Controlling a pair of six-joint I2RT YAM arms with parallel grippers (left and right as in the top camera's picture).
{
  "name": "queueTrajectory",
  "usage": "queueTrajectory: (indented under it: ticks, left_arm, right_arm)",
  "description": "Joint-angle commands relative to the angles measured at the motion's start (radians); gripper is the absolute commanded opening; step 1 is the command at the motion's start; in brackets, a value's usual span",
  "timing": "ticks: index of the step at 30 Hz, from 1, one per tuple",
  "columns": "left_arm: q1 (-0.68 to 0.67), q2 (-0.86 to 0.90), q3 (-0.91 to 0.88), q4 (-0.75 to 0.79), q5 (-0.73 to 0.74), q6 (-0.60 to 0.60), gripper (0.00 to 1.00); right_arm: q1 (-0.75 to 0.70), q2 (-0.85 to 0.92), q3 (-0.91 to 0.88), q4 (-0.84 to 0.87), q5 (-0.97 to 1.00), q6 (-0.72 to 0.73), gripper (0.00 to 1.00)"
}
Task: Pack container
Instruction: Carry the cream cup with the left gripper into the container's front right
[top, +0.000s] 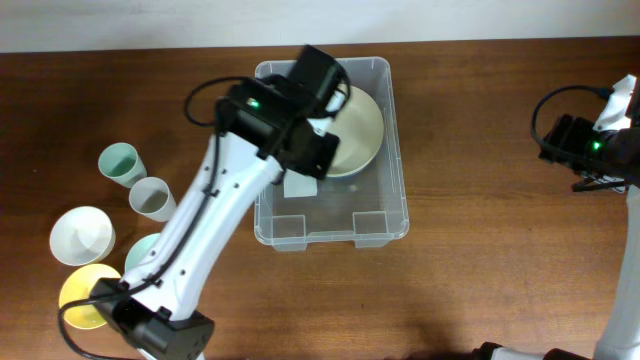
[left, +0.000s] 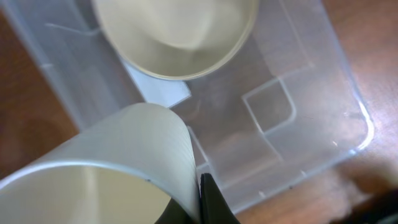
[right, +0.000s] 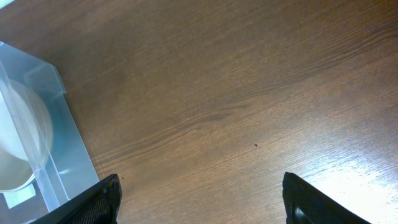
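Step, by my read: placing. The container (top: 385, 222) sits mid-table, directly under the left tool. A cream bowl (top: 362, 125) is already in its 12 o'clock end. The left gripper (left: 203, 200) is clenched on the wall of a pale cup (left: 137, 149), above the container floor just beside the bowl. Next: lower to the free floor at 6 o'clock, clear the bowl rim, let go. The right gripper (right: 200, 186) is spread wide over bare wood, well off at 3 o'clock.

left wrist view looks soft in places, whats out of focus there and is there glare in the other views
Left wrist: the pale cup nearest the lens is blurred, the bowl is soft too, and there are small glints on the container rim. Right wrist: a bright sheen lies on the table at lower right. Overhead: evenly lit and sharp, no strong glare.
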Motion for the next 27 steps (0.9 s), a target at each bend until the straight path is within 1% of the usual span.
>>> queueTrajectory:
  ticks: [1, 5, 7, 12, 20, 24, 25, 26, 27]
  left_arm:
    - [-0.03, 0.048, -0.011, -0.005, 0.026, -0.016, 0.01]
    - [-0.048, 0.091, -0.045, 0.009, 0.133, -0.014, 0.01]
    - [-0.058, 0.111, -0.06, 0.023, 0.177, 0.007, 0.01]
    - [-0.109, 0.186, -0.064, 0.056, 0.242, 0.019, 0.0]
    - [-0.19, 0.264, -0.064, 0.1, 0.241, 0.018, 0.01]
    - [-0.206, 0.295, -0.064, 0.106, 0.241, 0.014, 0.0]
    - [-0.206, 0.299, -0.064, 0.106, 0.241, 0.013, 0.01]
    - [-0.206, 0.301, -0.064, 0.106, 0.241, 0.014, 0.04]
    - [-0.206, 0.302, -0.064, 0.106, 0.241, 0.014, 0.1]
  right_arm:
    - [-0.004, 0.003, -0.003, -0.005, 0.002, 0.008, 0.79]
    - [-0.004, 0.003, -0.003, -0.008, 0.002, 0.008, 0.78]
    - [-0.004, 0.003, -0.003, -0.008, 0.002, 0.008, 0.79]
    - [-0.004, 0.003, -0.003, -0.009, 0.002, 0.008, 0.78]
    - [-0.004, 0.003, -0.003, -0.011, 0.002, 0.007, 0.78]
    - [-0.004, 0.003, -0.003, -0.012, 0.002, 0.007, 0.78]
    - [-0.004, 0.003, -0.003, -0.012, 0.002, 0.007, 0.78]
    - [-0.004, 0.003, -0.003, -0.012, 0.002, 0.007, 0.78]
    - [-0.004, 0.003, -0.003, -0.012, 0.002, 0.007, 0.78]
